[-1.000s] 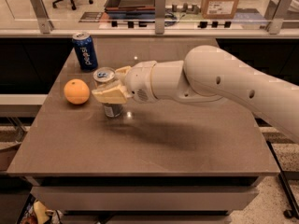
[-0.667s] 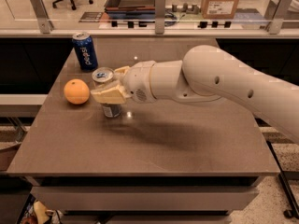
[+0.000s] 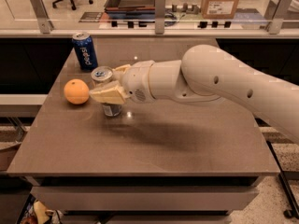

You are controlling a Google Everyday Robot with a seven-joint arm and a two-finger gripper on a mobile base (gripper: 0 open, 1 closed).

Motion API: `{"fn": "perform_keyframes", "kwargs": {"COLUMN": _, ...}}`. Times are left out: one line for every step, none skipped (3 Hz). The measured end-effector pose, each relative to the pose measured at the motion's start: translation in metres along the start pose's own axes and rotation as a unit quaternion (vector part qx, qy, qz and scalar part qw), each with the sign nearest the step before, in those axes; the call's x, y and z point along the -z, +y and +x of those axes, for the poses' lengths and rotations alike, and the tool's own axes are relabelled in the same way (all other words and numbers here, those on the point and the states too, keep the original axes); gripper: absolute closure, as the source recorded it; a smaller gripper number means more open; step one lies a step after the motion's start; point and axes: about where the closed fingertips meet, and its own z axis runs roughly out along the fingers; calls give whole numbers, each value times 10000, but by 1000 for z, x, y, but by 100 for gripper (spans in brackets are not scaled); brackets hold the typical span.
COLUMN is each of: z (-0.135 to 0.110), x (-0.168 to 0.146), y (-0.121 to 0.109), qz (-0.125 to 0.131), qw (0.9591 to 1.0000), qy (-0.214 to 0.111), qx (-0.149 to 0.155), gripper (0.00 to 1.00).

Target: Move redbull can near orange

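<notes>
The redbull can (image 3: 102,73) stands upright between the hand's open fingers — the orange (image 3: 76,91) is found just beyond the hand, near but not touching.

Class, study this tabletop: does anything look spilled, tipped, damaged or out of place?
Nothing stands out. The redbull can stands upright on the table, between the open fingers of the gripper, close beside the orange. The Pepsi can stands upright behind them. No spill or dent shows.
</notes>
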Motion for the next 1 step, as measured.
{"fn": "perform_keyframes", "kwargs": {"z": -1, "x": -1, "y": 2, "qz": -13, "qw": 10000, "qy": 0, "qx": 14, "gripper": 0}}
